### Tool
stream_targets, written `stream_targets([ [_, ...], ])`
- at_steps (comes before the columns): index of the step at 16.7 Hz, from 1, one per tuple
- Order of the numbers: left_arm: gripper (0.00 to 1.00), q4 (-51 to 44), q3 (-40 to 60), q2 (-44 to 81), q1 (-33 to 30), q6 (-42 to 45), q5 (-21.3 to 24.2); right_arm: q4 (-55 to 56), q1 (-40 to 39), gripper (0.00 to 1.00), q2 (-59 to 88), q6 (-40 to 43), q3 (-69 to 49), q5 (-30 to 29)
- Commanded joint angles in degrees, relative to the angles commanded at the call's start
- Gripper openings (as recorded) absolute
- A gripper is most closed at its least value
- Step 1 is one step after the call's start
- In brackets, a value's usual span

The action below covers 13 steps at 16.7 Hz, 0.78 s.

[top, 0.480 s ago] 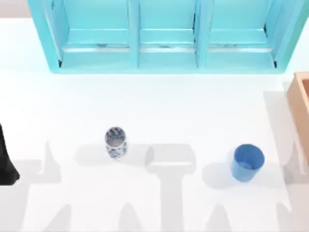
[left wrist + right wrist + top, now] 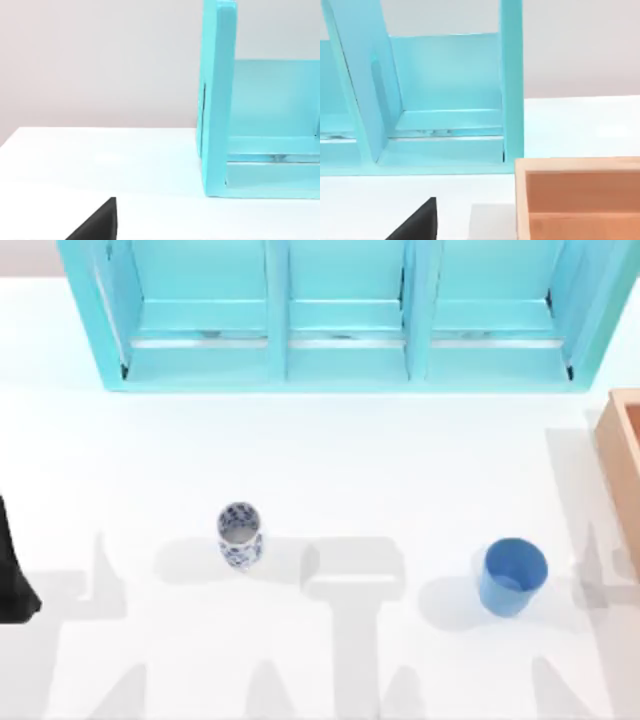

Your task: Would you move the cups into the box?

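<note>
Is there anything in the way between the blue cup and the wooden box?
No, nothing visible. The blue cup stands upright on the white table, and the stretch of table from it to the box at the right edge is bare.

A dark part of our left arm (image 2: 12, 575) sits at the bench's far left edge, low and parked.

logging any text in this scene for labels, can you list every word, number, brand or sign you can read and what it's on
None: there is no readable text in these views.
speckled cup: blue pattern only, no letters or numbers.
blue cup: plain, no marking.
box: bare wood-coloured walls, no label.
turquoise shelf unit: plain panels, no sign.
table: plain white, nothing printed.
</note>
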<state>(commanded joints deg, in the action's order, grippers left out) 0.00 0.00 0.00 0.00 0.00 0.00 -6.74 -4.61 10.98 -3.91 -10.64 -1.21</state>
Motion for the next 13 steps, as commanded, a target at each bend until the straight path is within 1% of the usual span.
stream_targets([
  [5,1.00,0.00,0.00,0.00,0.00,0.00,0.00,-12.89,-8.60,1.00,20.98,-7.54,-20.92,-2.19],
  [13,1.00,0.00,0.00,0.00,0.00,0.00,0.00,-39.95,-25.68,1.00,65.45,-24.10,-66.19,-5.80],
])
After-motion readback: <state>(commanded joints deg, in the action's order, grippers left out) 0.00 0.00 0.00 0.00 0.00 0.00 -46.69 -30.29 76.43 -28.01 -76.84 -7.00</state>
